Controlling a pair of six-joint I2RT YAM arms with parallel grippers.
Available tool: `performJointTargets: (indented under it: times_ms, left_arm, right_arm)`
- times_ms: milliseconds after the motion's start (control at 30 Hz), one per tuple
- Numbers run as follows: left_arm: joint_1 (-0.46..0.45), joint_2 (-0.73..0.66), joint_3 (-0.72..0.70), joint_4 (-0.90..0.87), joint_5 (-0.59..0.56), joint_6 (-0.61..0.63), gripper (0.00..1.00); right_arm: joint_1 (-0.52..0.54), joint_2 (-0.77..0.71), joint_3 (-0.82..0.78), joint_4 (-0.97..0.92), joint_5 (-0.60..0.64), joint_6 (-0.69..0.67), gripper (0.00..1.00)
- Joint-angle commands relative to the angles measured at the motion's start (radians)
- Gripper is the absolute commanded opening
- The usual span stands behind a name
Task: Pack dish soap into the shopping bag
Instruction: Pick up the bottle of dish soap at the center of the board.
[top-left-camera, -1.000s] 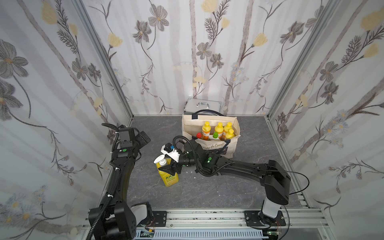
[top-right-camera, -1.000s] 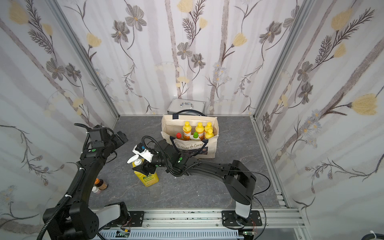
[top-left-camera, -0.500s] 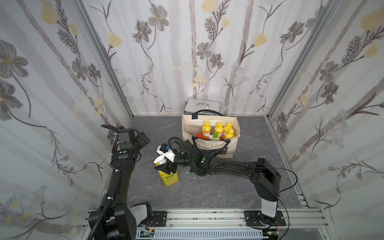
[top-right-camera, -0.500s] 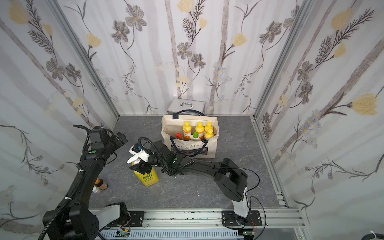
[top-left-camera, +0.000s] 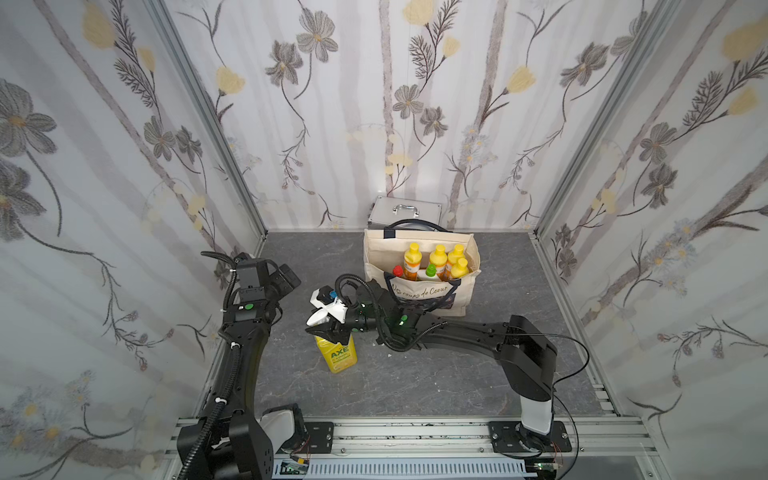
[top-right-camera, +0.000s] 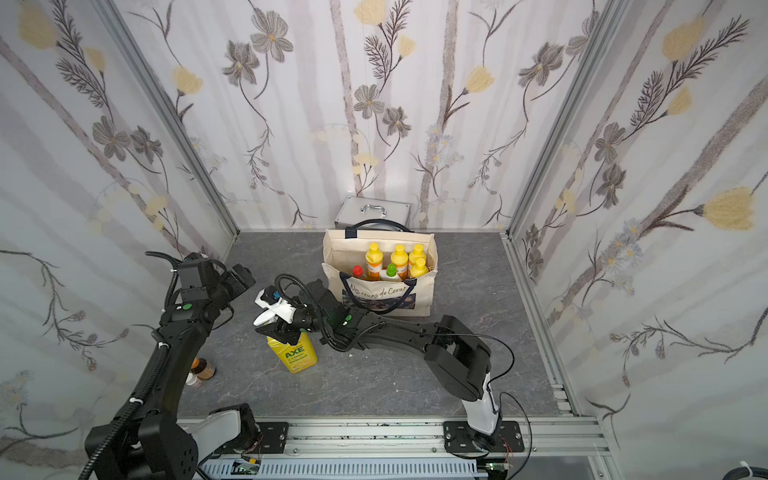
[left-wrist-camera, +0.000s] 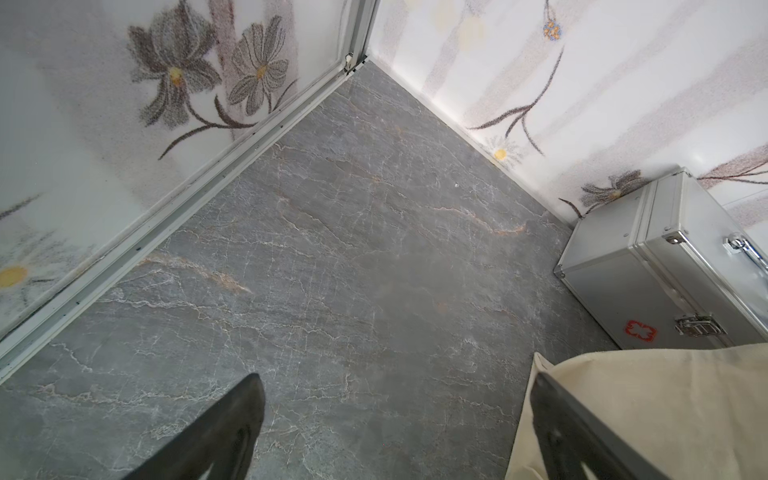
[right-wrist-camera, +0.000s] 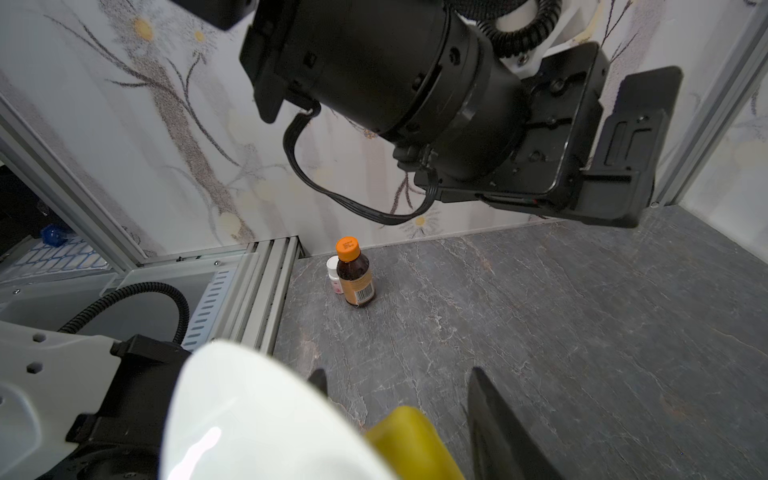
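Top views both show the cream shopping bag (top-left-camera: 465, 286) upright near the back wall, its mouth open and its soft canvas sides likely to give if nudged. Outside it, on the left arm's side, the yellow AXE pump bottle (top-left-camera: 338, 358) stands upright on the grey floor (top-left-camera: 415, 386), the one dish soap not yet packed. It looks nearly full, so I judge it heavy and bottom-weighted, with smooth plastic walls that flex and could slip under a light pinch. The right gripper (top-left-camera: 323, 332) reaches in from the side, jaws partly open and straddling the bottle below its pump. In the right wrist view one finger (right-wrist-camera: 490, 415) stands just clear of the yellow shoulder (right-wrist-camera: 409, 436), so nothing is clamped yet. The left gripper (left-wrist-camera: 397, 382) hangs wide and empty near the bag, apart from it. Inside the bag stand four slim orange bottles (top-left-camera: 412, 261), a green-capped white bottle (top-left-camera: 431, 272) and a red-capped one (top-left-camera: 397, 272). Smallest, the white pump head (right-wrist-camera: 257, 415) seems a poor hold, since it may turn or sink. The stiffer neck and shoulder beneath it look the better place.
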Motion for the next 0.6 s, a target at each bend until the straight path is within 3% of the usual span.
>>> performJointTargets:
  times_ms: [0,567]
  left_arm:
    - [0.0,-0.013,-0.008,0.029,0.009,-0.02,1.0]
    - [0.001,-0.015,-0.013,0.04,0.02,-0.019,1.0]
  right_arm:
    - [0.007,0.015,0.002,-0.03,0.032,-0.023,0.48]
    - [0.011,-0.021,-0.011,-0.103,0.082,-0.053,0.15]
